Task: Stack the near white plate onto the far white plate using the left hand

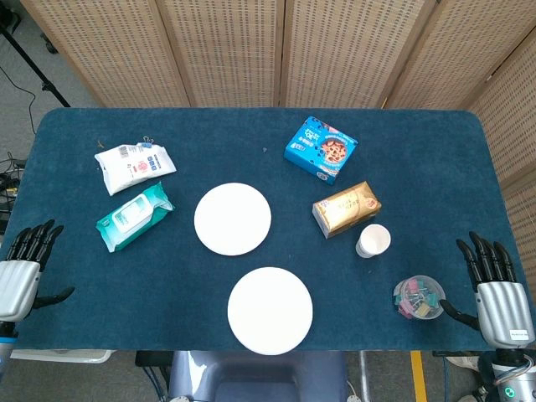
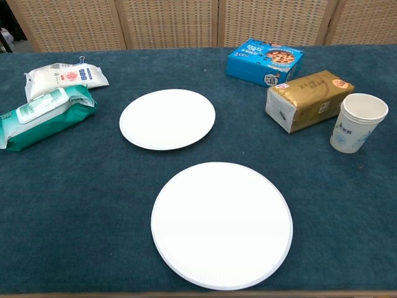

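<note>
The near white plate lies flat on the blue cloth by the table's front edge. The far white plate lies flat a little behind it and to the left; the two do not touch. My left hand hangs at the table's front left corner, fingers spread, holding nothing, well left of both plates. My right hand is at the front right corner, fingers spread and empty. Neither hand shows in the chest view.
A green wipes pack and a white pouch lie left of the far plate. A blue cookie box, a gold box, a paper cup and a clear tub of clips stand on the right.
</note>
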`<move>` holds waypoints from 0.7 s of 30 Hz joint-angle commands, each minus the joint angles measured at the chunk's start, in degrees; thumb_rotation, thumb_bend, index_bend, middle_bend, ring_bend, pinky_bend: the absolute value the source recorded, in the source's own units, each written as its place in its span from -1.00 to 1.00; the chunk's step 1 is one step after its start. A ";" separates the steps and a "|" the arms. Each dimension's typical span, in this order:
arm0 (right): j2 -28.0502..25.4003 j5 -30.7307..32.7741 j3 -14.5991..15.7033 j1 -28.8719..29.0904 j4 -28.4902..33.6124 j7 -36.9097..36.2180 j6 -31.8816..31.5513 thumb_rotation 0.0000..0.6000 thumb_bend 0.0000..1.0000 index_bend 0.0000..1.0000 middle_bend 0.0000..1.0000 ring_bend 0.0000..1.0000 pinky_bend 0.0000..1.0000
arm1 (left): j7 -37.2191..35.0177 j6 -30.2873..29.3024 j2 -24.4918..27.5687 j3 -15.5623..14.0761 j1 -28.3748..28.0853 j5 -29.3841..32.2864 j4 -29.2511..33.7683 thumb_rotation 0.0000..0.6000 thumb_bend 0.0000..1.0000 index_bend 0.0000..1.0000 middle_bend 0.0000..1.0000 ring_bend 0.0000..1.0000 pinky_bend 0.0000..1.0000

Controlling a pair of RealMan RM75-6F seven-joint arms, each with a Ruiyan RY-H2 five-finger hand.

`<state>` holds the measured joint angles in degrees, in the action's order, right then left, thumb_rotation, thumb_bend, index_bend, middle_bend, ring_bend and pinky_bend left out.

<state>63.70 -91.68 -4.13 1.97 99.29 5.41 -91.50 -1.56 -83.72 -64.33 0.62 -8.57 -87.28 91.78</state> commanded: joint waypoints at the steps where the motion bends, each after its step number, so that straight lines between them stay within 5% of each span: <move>1: -0.03 0.02 -0.03 0.00 0.00 -0.04 -0.03 1.00 -1.00 -1.00 -1.00 -1.00 -1.00 | -0.22 0.19 -0.18 0.09 -0.08 0.00 -0.27 1.00 -1.00 -1.00 -1.00 -1.00 -1.00; 9: -0.28 -0.26 0.23 -0.27 0.11 -0.59 -0.35 1.00 -1.00 -1.00 -1.00 -1.00 -1.00 | -2.11 -0.67 -2.07 -0.43 -0.72 -3.84 -2.67 1.00 -1.00 -1.00 -1.00 -1.00 -1.00; 15: -0.08 -0.01 0.08 -0.01 0.14 -0.25 0.07 1.00 -1.00 -1.00 -1.00 -1.00 -1.00 | -5.63 -1.73 -6.16 -1.33 -3.89 -12.26 -7.77 1.00 -1.00 -1.00 -1.00 -1.00 -1.00; 21: 0.68 1.11 -0.19 0.41 -0.41 0.97 1.10 1.00 -1.00 -1.00 -1.00 -1.00 -1.00 | -1.61 6.89 -10.64 -4.20 -10.96 -20.31 -11.23 1.00 -1.00 -1.00 -1.00 -1.00 -1.00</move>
<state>64.29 -90.67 -4.26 2.31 98.95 6.26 -90.50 -5.26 -80.72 -72.39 -2.12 -16.30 -105.21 82.26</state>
